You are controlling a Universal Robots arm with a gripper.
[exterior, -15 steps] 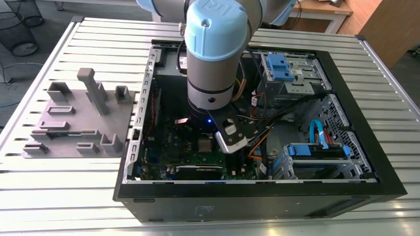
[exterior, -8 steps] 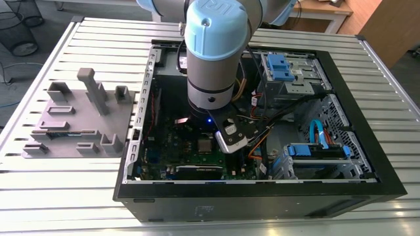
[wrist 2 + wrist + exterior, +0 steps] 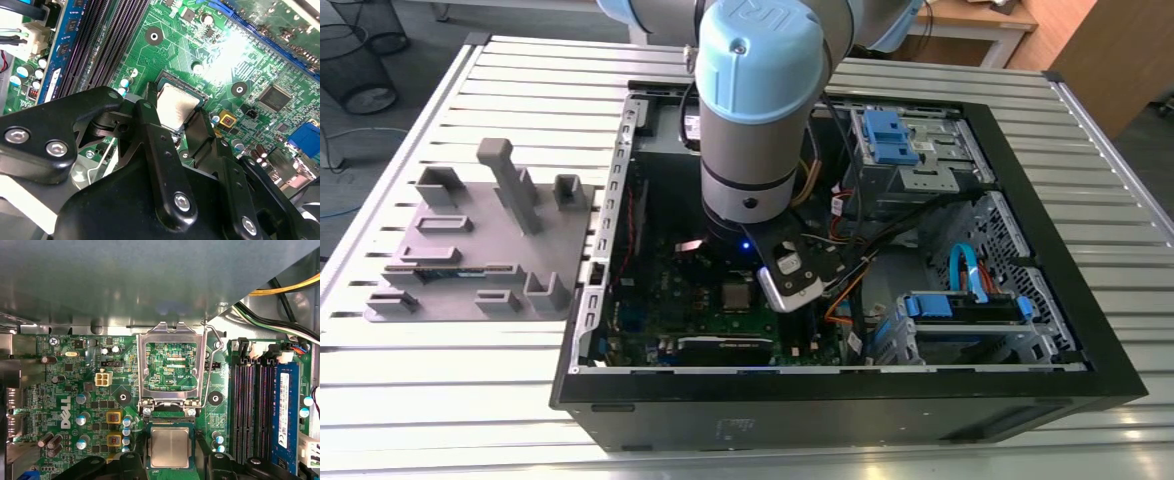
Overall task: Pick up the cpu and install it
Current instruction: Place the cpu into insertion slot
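The cpu [image 3: 170,447] is a small square chip with a silver-grey top. It lies level inside the dark socket frame on the green motherboard [image 3: 75,390]. My gripper [image 3: 170,450] is shut on the cpu, its black fingers [image 3: 150,115] pressed against two opposite sides of the chip [image 3: 177,106]. The socket's metal bracket [image 3: 171,362] is flipped back and open beside it. In the exterior view the arm reaches down into the open computer case, with the gripper [image 3: 767,285] low over the socket [image 3: 738,294].
Black memory slots and a blue slot [image 3: 285,405] run alongside the socket. Loose cables [image 3: 854,225] and blue drive bays [image 3: 897,140] fill the case at the exterior view's right. A grey fixture plate [image 3: 480,245] with upright blocks sits on the slatted table outside the case.
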